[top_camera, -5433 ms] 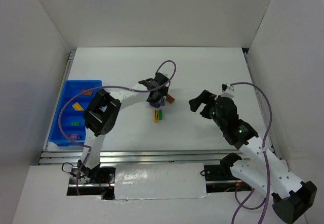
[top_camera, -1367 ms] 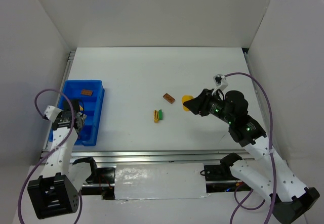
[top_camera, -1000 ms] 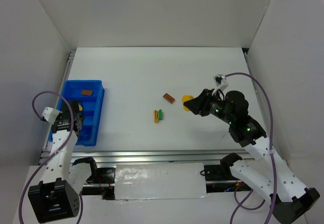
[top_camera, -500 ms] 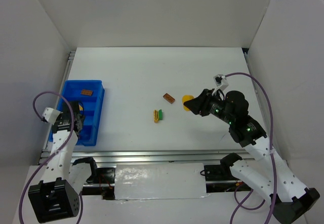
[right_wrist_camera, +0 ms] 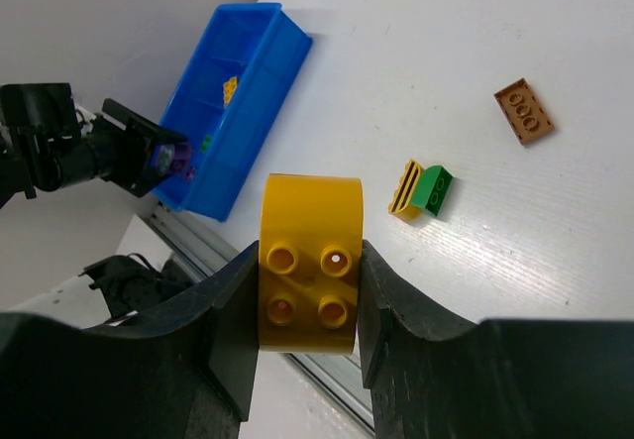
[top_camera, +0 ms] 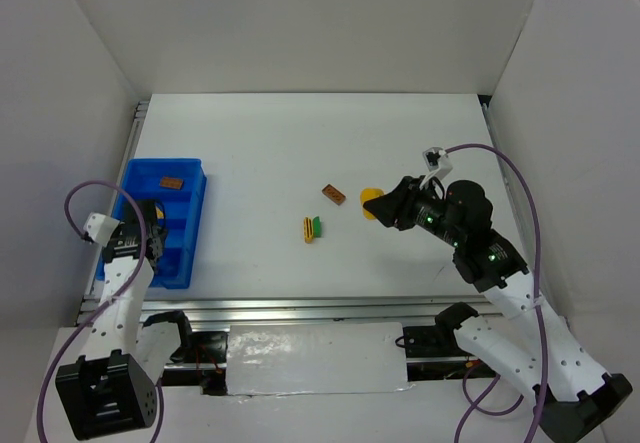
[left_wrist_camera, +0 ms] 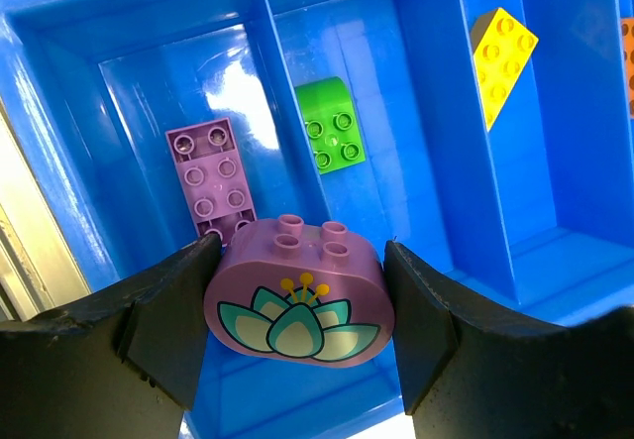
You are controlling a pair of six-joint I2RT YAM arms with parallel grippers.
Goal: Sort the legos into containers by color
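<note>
My left gripper (left_wrist_camera: 297,310) is shut on a purple lego (left_wrist_camera: 297,295) with a lotus picture, held above the blue tray of containers (left_wrist_camera: 426,82) at its near end (top_camera: 190,263). Below it lie a flat purple lego (left_wrist_camera: 206,176), a green one (left_wrist_camera: 334,138) and a yellow one (left_wrist_camera: 503,51), each in its own compartment. My right gripper (right_wrist_camera: 307,266) is shut on a rounded yellow lego (right_wrist_camera: 307,261) above the table right of centre (top_camera: 372,206). A brown-orange lego (top_camera: 334,195) and a striped yellow and green pair (top_camera: 312,227) lie loose mid-table.
The tray (right_wrist_camera: 248,72) sits at the table's left edge, with a brown-orange brick (top_camera: 172,182) in its far compartment. A metal rail (top_camera: 300,308) runs along the near edge. White walls close in the left, right and back.
Since the earliest frame my left arm has swung from the table's middle to the tray with the purple lego, and my right gripper has taken up the yellow one. Over the last second nothing moved.
</note>
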